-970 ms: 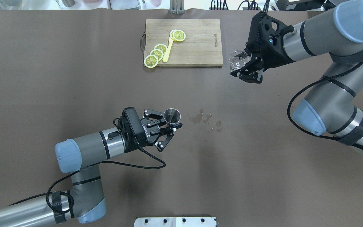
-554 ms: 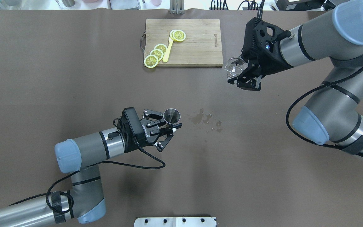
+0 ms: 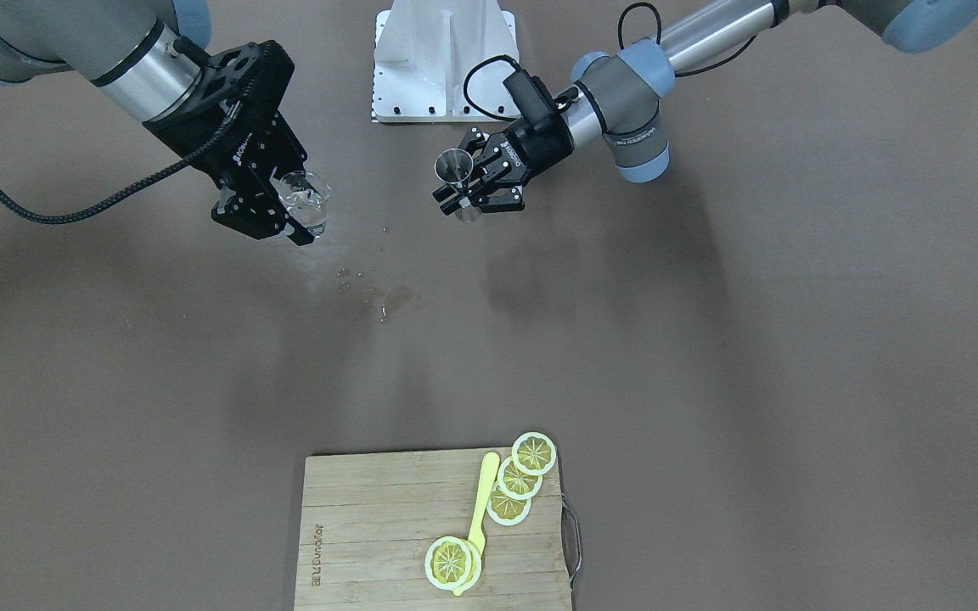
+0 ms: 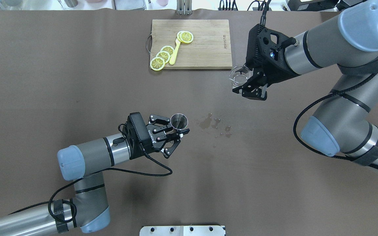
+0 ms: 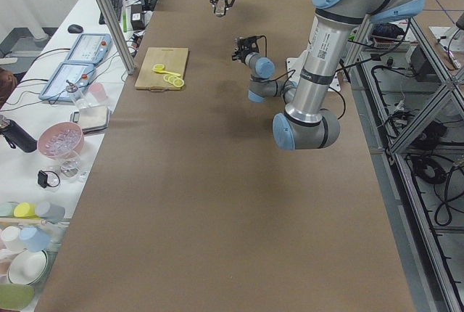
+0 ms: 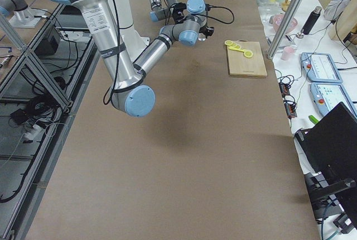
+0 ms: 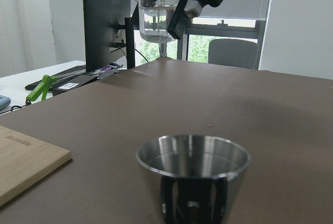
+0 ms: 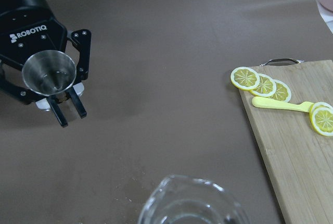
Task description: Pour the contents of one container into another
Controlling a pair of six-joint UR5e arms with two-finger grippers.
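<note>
The steel jigger (image 4: 179, 120) is upright above the table, its waist held in my shut left gripper (image 4: 179, 131). The front view shows the same jigger (image 3: 455, 165) and left gripper (image 3: 465, 204). The clear glass cup (image 4: 240, 76) hangs upright with clear liquid in it, and my right gripper (image 4: 246, 87) is shut on it, to the right of and beyond the jigger. In the left wrist view the jigger's rim (image 7: 193, 161) is close and the cup (image 7: 156, 10) is high behind it. The right wrist view looks over the cup's rim (image 8: 192, 208) towards the jigger (image 8: 49, 73).
A wooden cutting board (image 4: 208, 49) lies at the far middle with lemon slices (image 4: 162, 55) and a yellow pick on it. Wet spill spots (image 4: 213, 123) mark the brown table just right of the jigger. The robot's white base plate (image 4: 182, 230) sits at the near edge.
My right gripper has carried the glass cup nearer and slightly leftward, still just past the board's right edge. The left gripper and jigger have stayed still.
</note>
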